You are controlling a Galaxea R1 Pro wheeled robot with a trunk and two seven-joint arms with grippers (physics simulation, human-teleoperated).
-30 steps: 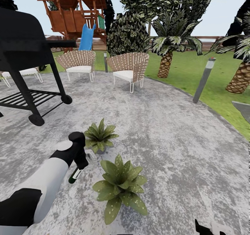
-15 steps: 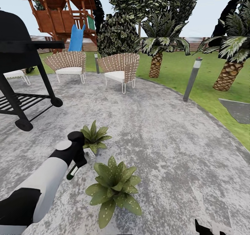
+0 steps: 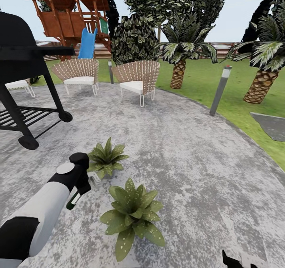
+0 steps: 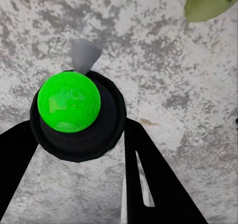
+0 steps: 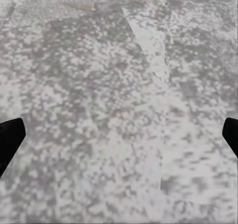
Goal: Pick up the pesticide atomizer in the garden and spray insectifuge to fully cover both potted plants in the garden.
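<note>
My left gripper [image 3: 78, 192] is shut on the pesticide atomizer [image 3: 73, 200], a slim dark-green bottle that hangs down over the grey paving. It sits just left of the two potted plants: the farther rosette [image 3: 105, 159] and the nearer, larger one [image 3: 132, 216]. In the left wrist view the atomizer [image 4: 69, 101] is seen end-on as a bright green disc in a dark ring with a grey nozzle, between black fingers [image 4: 153, 184]; a leaf [image 4: 208, 0] shows at the edge. My right gripper [image 5: 119, 134] is open over bare paving.
A black grill [image 3: 23, 73] stands at the left. Two wicker seats [image 3: 136, 79] are at the back of the round paving [image 3: 190, 157]. A grey bollard lamp [image 3: 220, 89] marks the lawn edge, with palms [image 3: 180, 58] and a wooden playhouse [image 3: 67, 10] beyond.
The view shifted a second ago as the camera moved. Since half a second ago my left arm has drawn left and back with the atomizer, slightly away from the plants.
</note>
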